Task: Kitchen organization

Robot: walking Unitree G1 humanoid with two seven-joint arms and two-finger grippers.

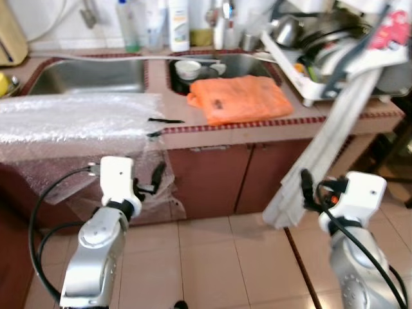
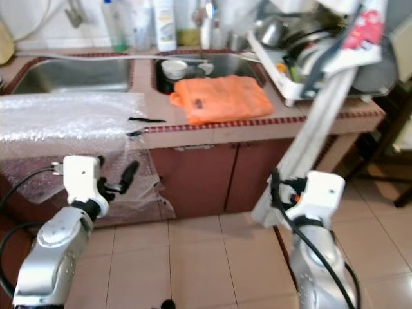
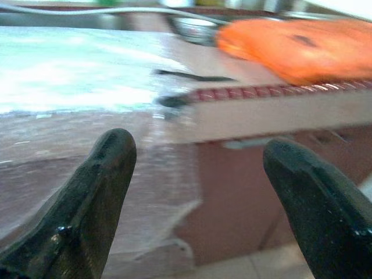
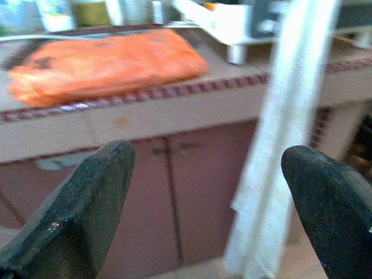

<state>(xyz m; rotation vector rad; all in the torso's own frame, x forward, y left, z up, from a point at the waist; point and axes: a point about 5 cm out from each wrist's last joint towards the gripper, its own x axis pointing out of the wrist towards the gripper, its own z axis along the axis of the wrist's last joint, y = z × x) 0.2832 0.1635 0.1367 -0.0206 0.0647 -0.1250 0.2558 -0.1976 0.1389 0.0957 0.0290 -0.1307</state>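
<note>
An orange plastic bag (image 1: 239, 98) lies flat on the tiled counter (image 1: 257, 132), just in front of the right sink. A sheet of bubble wrap (image 1: 71, 119) covers the left part of the counter and hangs over its front. Beside its edge lies a thin black item (image 1: 164, 120). My left gripper (image 1: 156, 177) is held low before the cabinet, in front of the hanging bubble wrap, open and empty (image 3: 200, 197). My right gripper (image 1: 306, 187) is open and empty too (image 4: 203, 203), low beside a hanging white towel (image 1: 328, 141).
A dish rack (image 1: 322, 58) full of pots and plates stands at the counter's right end, with the towel hanging in front of it. Two sinks (image 1: 90, 76) sit behind; a white bowl (image 1: 188, 67) rests in the right one. Bottles (image 1: 178, 26) line the back wall. Brown cabinet doors (image 1: 225, 174) face me above the tiled floor.
</note>
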